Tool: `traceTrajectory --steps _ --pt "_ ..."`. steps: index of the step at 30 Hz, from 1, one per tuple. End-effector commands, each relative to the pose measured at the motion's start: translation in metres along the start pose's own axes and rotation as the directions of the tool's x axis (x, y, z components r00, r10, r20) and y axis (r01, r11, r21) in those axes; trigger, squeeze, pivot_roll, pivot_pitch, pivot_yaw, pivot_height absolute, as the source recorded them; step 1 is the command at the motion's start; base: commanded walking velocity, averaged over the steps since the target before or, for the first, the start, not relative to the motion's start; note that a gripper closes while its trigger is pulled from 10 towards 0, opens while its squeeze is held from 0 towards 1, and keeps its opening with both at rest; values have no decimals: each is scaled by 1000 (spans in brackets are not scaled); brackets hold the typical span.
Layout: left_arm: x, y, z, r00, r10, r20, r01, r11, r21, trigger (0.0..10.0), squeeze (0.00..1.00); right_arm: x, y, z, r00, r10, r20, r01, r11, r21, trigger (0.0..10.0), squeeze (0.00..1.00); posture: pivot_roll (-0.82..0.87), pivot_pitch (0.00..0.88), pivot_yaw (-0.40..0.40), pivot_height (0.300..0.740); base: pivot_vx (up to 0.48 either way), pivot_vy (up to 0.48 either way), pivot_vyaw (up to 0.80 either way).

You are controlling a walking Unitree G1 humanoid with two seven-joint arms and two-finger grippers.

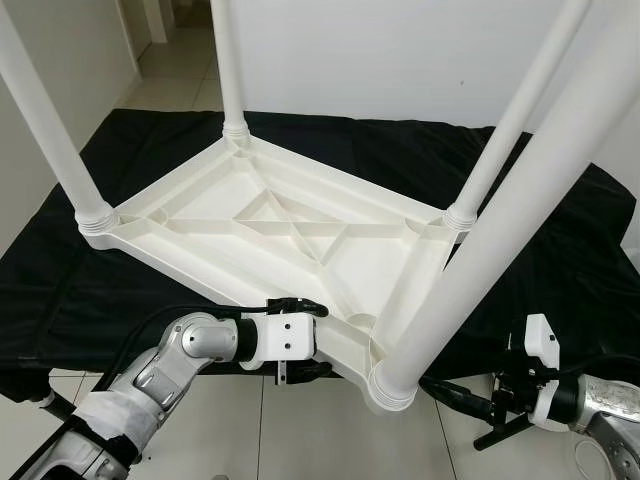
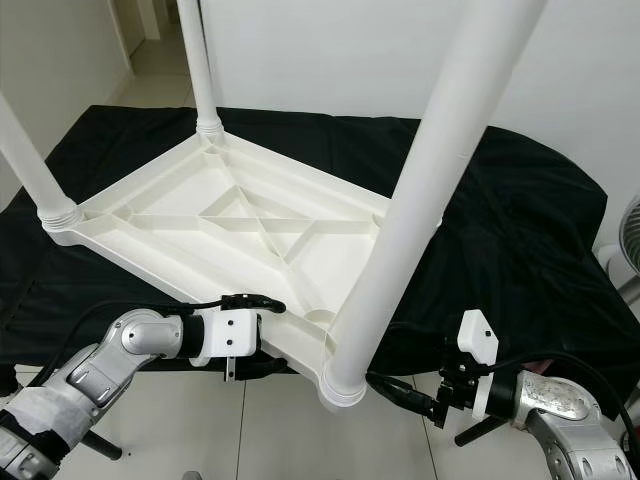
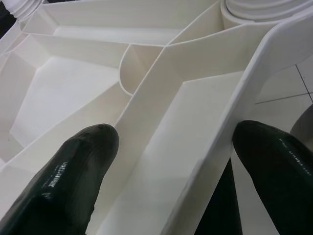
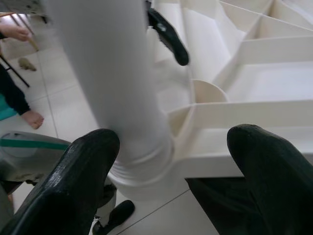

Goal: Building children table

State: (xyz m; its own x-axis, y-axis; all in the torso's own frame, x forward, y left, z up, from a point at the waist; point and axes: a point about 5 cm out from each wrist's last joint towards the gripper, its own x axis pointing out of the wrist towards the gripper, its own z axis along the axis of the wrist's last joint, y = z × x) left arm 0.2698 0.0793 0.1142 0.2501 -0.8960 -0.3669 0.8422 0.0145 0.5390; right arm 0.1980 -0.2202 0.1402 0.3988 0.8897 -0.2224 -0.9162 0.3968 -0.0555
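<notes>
Black cloth [image 1: 560, 250] over a low platform, white tiled floor [image 1: 300, 430] in front, white wall [image 1: 400, 60] behind. Upside-down white table [image 1: 270, 225] lying on the cloth, four legs [image 1: 510, 230] pointing up, near corner overhanging the edge. Left gripper [image 3: 161, 161] at the table's near rim, fingers [image 3: 78, 176] spread wide, one inside the ribbed underside, one outside, straddling the rim. Right gripper [image 4: 171, 166] by the nearest leg's base, fingers [image 4: 73, 181] wide apart, one close beside the leg, holding nothing. A person's bare foot [image 4: 33, 119] on the tiles.
</notes>
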Motion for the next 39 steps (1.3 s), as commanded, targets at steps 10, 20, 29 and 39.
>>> traceTrajectory --steps 10,20,29,39 --pt "11 27 1 979 203 2 -203 978 47 10000 16 24 3 10 993 111 40 -109 993 -37 10000 0 -97 0 -21 740 0 0 0" --pt "11 29 7 978 208 29 -209 976 65 10000 20 49 -12 10 989 -90 122 100 991 -84 10000 0 -83 0 -26 740 0 0 0" --pt "10 24 26 977 184 111 -184 983 -6 10000 0 53 -37 2 952 -265 152 276 959 -59 10000 0 -66 0 -25 740 0 0 0" --pt "11 38 49 934 275 229 -236 954 -183 10000 0 63 -76 11 900 -371 229 397 914 -79 10000 0 -77 0 -23 740 0 0 0"
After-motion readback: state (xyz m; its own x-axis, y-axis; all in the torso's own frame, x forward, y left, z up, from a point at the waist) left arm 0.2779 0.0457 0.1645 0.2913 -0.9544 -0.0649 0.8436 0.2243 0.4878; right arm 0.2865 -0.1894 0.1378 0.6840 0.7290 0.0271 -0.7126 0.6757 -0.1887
